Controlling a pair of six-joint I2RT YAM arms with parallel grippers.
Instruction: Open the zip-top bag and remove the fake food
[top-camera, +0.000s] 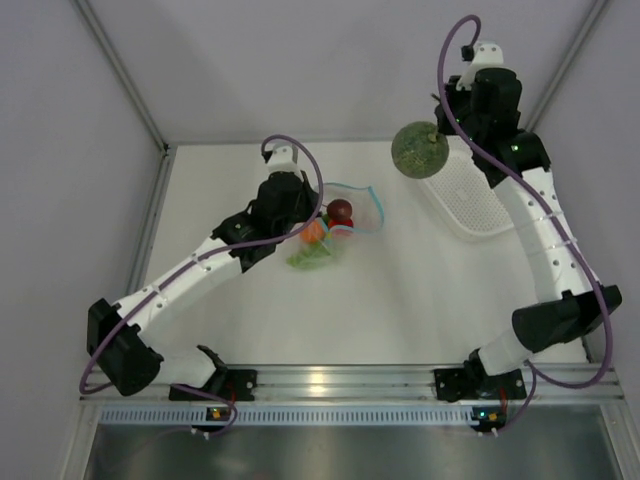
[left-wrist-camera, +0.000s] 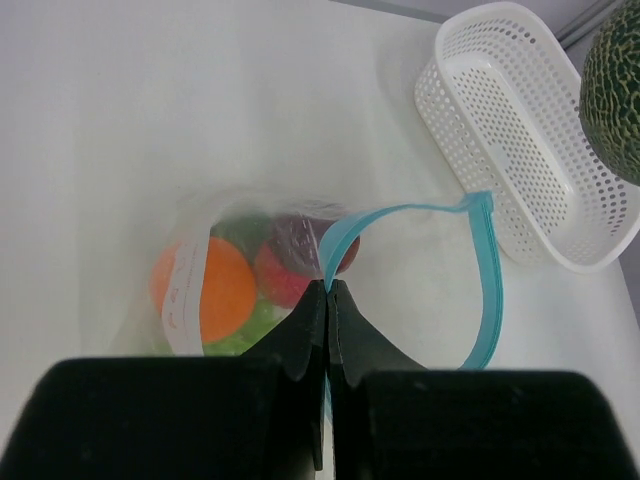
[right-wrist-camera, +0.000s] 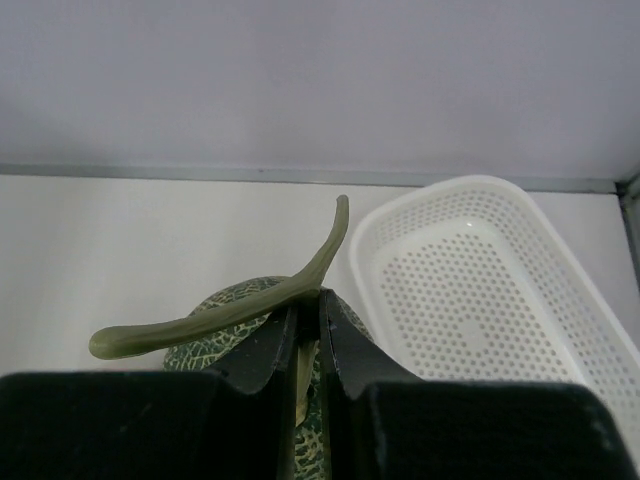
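Observation:
The clear zip-top bag (top-camera: 345, 215) lies mid-table with its light blue zip strip (left-wrist-camera: 487, 280) pulled open in a loop. Inside show an orange ball (left-wrist-camera: 205, 290), a red ball (left-wrist-camera: 280, 275), a dark red piece (left-wrist-camera: 300, 235) and green pieces (left-wrist-camera: 250, 325). My left gripper (left-wrist-camera: 329, 285) is shut on the near edge of the zip strip. My right gripper (right-wrist-camera: 308, 300) is shut on the stem (right-wrist-camera: 230, 315) of the grey-green melon (top-camera: 419, 149), which hangs in the air just left of the white basket (top-camera: 470, 195).
The white perforated basket (right-wrist-camera: 490, 300) stands at the back right, with nothing showing in it. Walls and metal frame posts close in the table at the back and sides.

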